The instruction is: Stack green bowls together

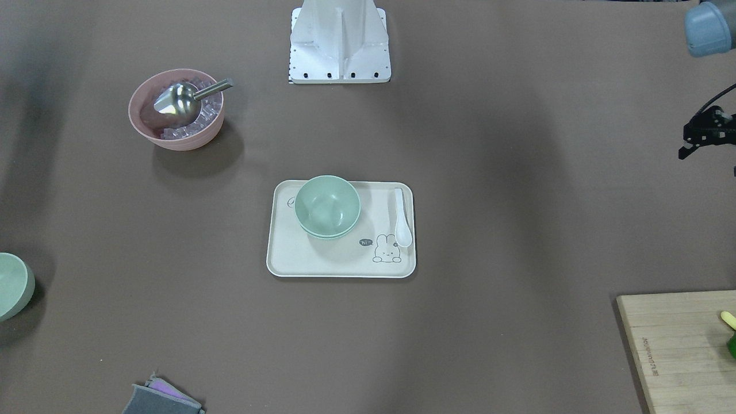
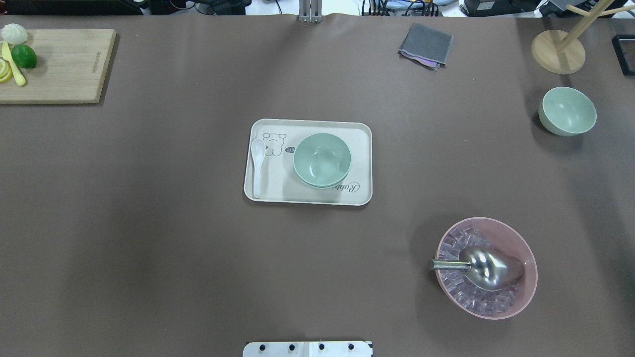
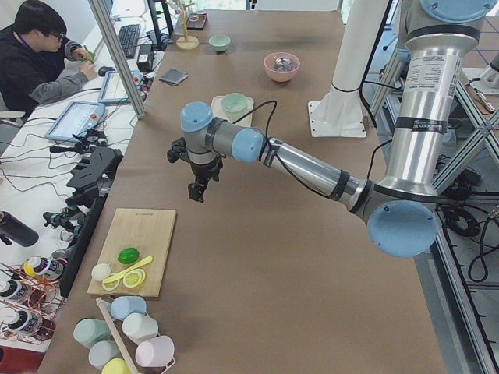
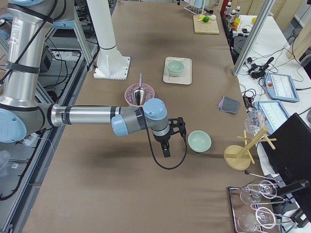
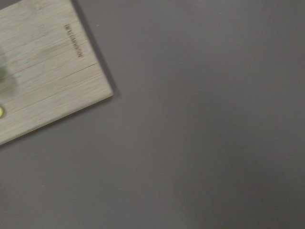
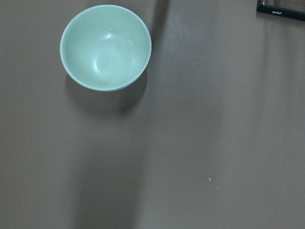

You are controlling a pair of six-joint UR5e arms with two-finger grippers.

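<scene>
Two green bowls (image 2: pixel 322 159) sit nested on a cream tray (image 2: pixel 307 198) at the table's middle; they also show in the front view (image 1: pixel 327 207). A third green bowl (image 2: pixel 567 110) stands alone at the far right and shows in the right wrist view (image 6: pixel 105 46). My right gripper (image 4: pixel 166 150) hangs above the table just beside this lone bowl (image 4: pixel 199 141), apart from it; I cannot tell if it is open or shut. My left gripper (image 3: pixel 197 190) hangs above bare table between the tray and the cutting board, only partly in the front view (image 1: pixel 690 149); it is open.
A pink bowl (image 2: pixel 486 267) with ice and a metal scoop stands near right. A white spoon (image 2: pixel 257 166) lies on the tray. A cutting board (image 2: pixel 59 64) with a lime and lemon is far left. A grey cloth (image 2: pixel 425 44) and a wooden stand (image 2: pixel 558 51) are at the back.
</scene>
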